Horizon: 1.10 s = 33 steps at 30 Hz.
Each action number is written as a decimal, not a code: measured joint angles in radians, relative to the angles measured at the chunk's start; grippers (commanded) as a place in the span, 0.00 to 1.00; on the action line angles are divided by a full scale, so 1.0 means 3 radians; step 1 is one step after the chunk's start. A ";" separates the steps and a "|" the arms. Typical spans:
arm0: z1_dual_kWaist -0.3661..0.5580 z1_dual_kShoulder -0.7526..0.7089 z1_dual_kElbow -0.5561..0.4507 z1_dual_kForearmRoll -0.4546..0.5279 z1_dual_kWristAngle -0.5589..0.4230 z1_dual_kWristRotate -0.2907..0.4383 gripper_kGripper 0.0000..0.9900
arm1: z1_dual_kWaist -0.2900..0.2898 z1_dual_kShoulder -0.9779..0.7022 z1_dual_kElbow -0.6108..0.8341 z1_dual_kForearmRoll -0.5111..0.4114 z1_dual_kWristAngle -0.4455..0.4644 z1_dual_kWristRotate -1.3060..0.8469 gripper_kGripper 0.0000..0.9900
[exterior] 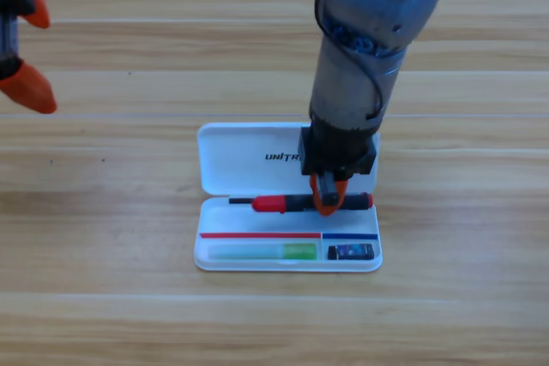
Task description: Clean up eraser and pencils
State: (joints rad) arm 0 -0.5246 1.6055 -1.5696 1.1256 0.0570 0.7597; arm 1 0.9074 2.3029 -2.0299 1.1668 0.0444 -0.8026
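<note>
Right gripper (327,203) on the black pen (300,203) in the case (223,160)

Its orange jaws straddle the barrel, seemingly gripping it, over the upper tray by the hinge; green pen (262,252) and eraser (351,252) lie along the front wall; left gripper (30,53) moves, gaping, at the left edge, well apart.

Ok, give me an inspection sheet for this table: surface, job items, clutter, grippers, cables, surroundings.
Surface: wooden table.
Job's things: open white plastic case; black-barrelled pen with red cap in its upper tray; light green pen and small dark blue-and-black eraser in its lower compartments.
Clutter: nothing seen.
Grippers: right gripper pointing down at the black pen; left gripper moving at the upper left edge, open.
Cables: black cable along the right arm.
Surroundings: nothing seen.
</note>
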 measured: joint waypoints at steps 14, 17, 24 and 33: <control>0.0051 -0.0065 0.0336 -0.0154 -0.0063 -0.0002 1.00 | 0.0011 0.0248 -0.0190 0.0015 -0.0120 0.0023 0.00; 0.0051 -0.0088 0.0364 -0.0159 -0.0063 -0.0002 1.00 | 0.0012 0.0248 -0.0190 0.0023 -0.0120 0.0030 0.15; 0.0051 -0.0090 0.0402 -0.0250 -0.0063 -0.0002 1.00 | 0.0039 0.0247 -0.0190 0.0116 -0.0120 0.0137 0.92; 0.0051 -0.0090 0.0466 -0.0272 -0.0064 -0.0002 1.00 | 0.0162 0.0012 -0.0187 0.0314 -0.0084 0.0138 0.95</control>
State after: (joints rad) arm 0 -0.5095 1.5784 -1.4298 1.0439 0.0379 0.7591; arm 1 0.9560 2.3066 -2.0860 1.2610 0.0193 -0.7612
